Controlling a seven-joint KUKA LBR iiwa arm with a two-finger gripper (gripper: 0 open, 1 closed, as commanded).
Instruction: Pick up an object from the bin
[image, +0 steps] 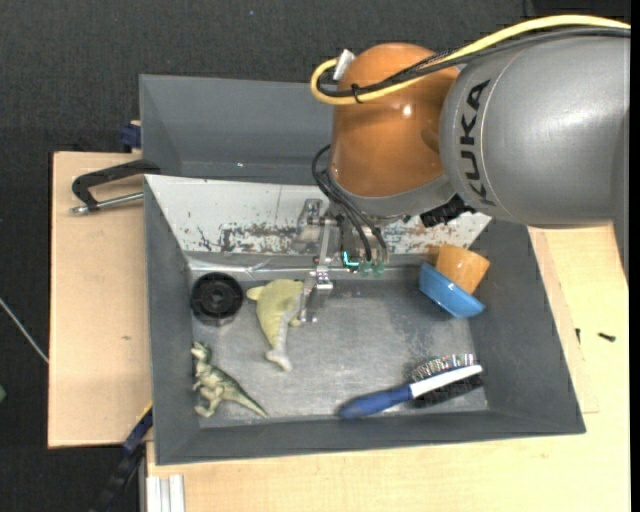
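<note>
Camera view, looking down. Pale yellow-green rubbery toy figure (272, 310) lies flat on the floor of the grey metal bin (520, 330), left of centre and closer to the far wall than to the near edge, its thin tail end trailing toward the near edge. Gripper (312, 300) hangs low at the toy's right flank, tip touching it or just beside it (contact cannot be settled from this angle). Jaws: cannot tell whether spread or pressed together, as the wrist hardware hides the gap. Orange wrist cover (385, 120) and the arm's big grey link loom over the far right part of the bin.

Neighbours, working outward:
- black round cap-like disc (217, 297), just beside the toy toward the left wall
- small tan plastic dinosaur (215, 385), near left corner, apart from the toy
- blue-handled brush with a black-and-white bristle head (410, 392), along the near edge toward the right, well apart
- blue shallow bowl (450, 292) with an orange rounded piece (462, 266) resting on it, against the right wall

Step, as judged: end of the approach, just ahead of the grasp. Toy sits on the floor, nothing lifted yet.

Next move calls for: jaws straddling the toy's thick upper body, not the thin tail; a firm close, since soft rubber is likely to give and slip; then a straight lift clear of the black disc.
</note>
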